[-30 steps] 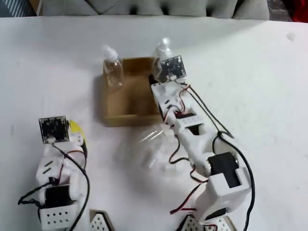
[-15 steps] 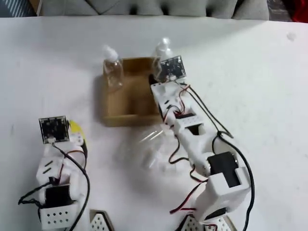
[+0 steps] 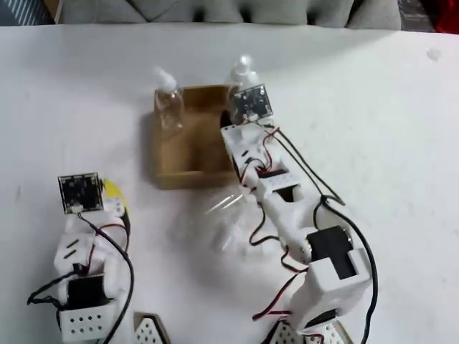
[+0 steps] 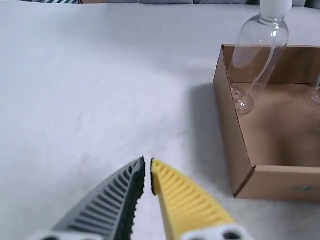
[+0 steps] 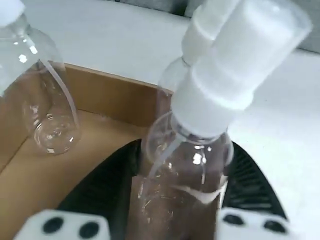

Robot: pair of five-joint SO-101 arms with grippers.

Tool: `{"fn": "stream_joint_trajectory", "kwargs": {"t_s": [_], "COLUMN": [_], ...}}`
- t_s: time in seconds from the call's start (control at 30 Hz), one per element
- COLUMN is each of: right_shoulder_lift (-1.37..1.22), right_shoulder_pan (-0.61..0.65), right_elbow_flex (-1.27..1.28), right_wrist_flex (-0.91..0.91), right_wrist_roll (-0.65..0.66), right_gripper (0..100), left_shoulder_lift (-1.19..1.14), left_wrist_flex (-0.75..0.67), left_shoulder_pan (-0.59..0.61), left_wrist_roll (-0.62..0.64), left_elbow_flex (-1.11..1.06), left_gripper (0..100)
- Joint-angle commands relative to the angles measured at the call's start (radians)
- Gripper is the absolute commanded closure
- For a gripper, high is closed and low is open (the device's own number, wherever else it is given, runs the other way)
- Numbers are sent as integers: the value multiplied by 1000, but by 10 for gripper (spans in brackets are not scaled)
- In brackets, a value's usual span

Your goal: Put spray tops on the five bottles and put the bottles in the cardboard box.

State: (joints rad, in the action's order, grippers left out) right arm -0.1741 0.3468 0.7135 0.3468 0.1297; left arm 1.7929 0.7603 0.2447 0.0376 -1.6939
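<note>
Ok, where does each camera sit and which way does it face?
High view: above the table, looking down on the box; left arm and right arm show.
Left wrist view: on the left wrist, looking across the table at the box; shut left hand shows.
Right wrist view: on the right wrist, looking into the box; right hand grips a bottle.
All three share the box.

The high view looks down over the whole table (image 3: 373, 107) from the arms' side, toward its far edge. The left wrist view sits low, facing across the table to the cardboard box (image 4: 240, 150) from well back. The right wrist view is close up on a bottle (image 5: 185, 165) at the box. All three views share the box.
</note>
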Motion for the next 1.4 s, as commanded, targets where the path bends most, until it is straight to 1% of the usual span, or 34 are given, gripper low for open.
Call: {"fn": "stream_joint_trajectory", "kwargs": {"t_s": [0.0, 0.5, 0.57, 0.63, 0.73, 0.8, 1.23, 1.37], "right_shoulder_lift": [2, 4, 4, 4, 4, 4, 13, 13], "right_shoulder_pan": [22, 24, 22, 22, 24, 25, 25, 27], "right_elbow_flex": [-20, -20, -20, -20, -18, -17, -5, -5], "right_wrist_flex": [10, 5, 5, 5, 4, 4, 7, 5], "right_wrist_roll": [11, 11, 11, 11, 11, 11, 11, 11], "right_gripper": [819, 817, 817, 799, 727, 697, 693, 646], "left_shoulder_lift": [8, 8, 8, 8, 8, 8, 8, 8], "left_wrist_flex": [-2, -3, 0, 2, 2, 2, 3, 3], "left_shoulder_pan": [-16, -15, -15, -15, -15, -15, -13, -13], "left_wrist_roll": [-14, -17, -57, -80, -81, -83, -89, -89], "left_elbow_flex": [0, 0, 0, 0, 0, 0, 0, 0], "left_gripper": [972, 972, 972, 972, 972, 972, 972, 972]}}
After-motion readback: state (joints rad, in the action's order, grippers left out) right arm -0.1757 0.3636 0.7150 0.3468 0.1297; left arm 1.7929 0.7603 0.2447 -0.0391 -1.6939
